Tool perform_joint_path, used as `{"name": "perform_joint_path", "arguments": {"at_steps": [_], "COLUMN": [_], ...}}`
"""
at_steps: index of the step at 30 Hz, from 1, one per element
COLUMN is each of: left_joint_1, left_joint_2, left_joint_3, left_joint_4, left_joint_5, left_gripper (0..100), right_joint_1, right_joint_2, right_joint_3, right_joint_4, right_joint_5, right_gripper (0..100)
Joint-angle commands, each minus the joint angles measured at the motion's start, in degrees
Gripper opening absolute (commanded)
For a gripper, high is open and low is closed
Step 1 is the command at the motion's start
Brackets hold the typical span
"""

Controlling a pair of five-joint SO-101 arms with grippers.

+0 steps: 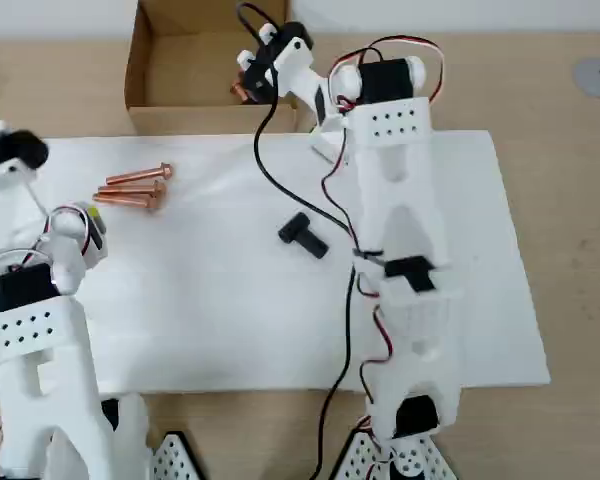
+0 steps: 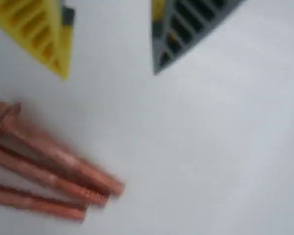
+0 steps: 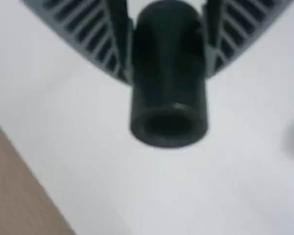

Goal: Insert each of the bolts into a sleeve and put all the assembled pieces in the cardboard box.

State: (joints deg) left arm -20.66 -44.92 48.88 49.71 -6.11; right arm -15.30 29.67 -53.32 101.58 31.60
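Three copper bolts [image 1: 135, 187] lie side by side on the white board [image 1: 230, 320], and they also appear in the left wrist view [image 2: 49, 166]. My left gripper [image 2: 110, 73] hovers open just beside them, one finger yellow [image 2: 51, 39] and one grey [image 2: 186, 29]; from above it sits at the board's left [image 1: 93, 222]. My right gripper [image 3: 169, 58] is shut on a black sleeve [image 3: 169, 98]. From above, this gripper [image 1: 255, 80] is at the near right corner of the cardboard box [image 1: 210, 120], with a bit of copper beside it. Two more black sleeves lie mid-board.
The wooden table [image 1: 560, 200] surrounds the white board. The right arm [image 1: 400, 220] stretches across the board's right half with cables trailing beside it. A round grey fitting [image 1: 595, 75] sits at the table's far right.
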Motion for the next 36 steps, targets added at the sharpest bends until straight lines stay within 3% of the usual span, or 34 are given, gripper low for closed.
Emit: {"name": "perform_joint_path", "arguments": {"at_steps": [1, 8, 13, 21, 27, 36], "left_joint_1": [0.97, 4.66, 4.75, 7.47, 12.40, 15.12], "left_joint_2": [0.22, 3.74, 14.46, 35.74, 36.44, 36.44], "left_joint_3": [-3.96, -2.46, -7.03, -33.67, -45.89, -51.16], "left_joint_4": [-0.88, -3.43, -2.81, 19.16, 34.37, 48.53], "left_joint_5": [-10.29, -35.25, -44.84, -46.33, -48.70, -70.24], "left_gripper": [12, 12, 12, 12, 12, 12], "right_joint_1": [0.22, 0.22, 0.22, 0.48, 0.13, 0.48], "right_joint_2": [-15.60, -37.85, -49.89, -65.36, -78.11, -88.31], "right_joint_3": [8.57, 29.58, 41.54, 60.35, 76.26, 89.54], "right_joint_4": [0.88, 0.79, 0.35, -3.96, -9.05, -12.48], "right_joint_5": [-0.44, 1.49, 1.76, 1.67, 1.58, 3.43], "right_gripper": [1.2, 1.2, 1.2, 1.2, 1.2, 1.2]}}
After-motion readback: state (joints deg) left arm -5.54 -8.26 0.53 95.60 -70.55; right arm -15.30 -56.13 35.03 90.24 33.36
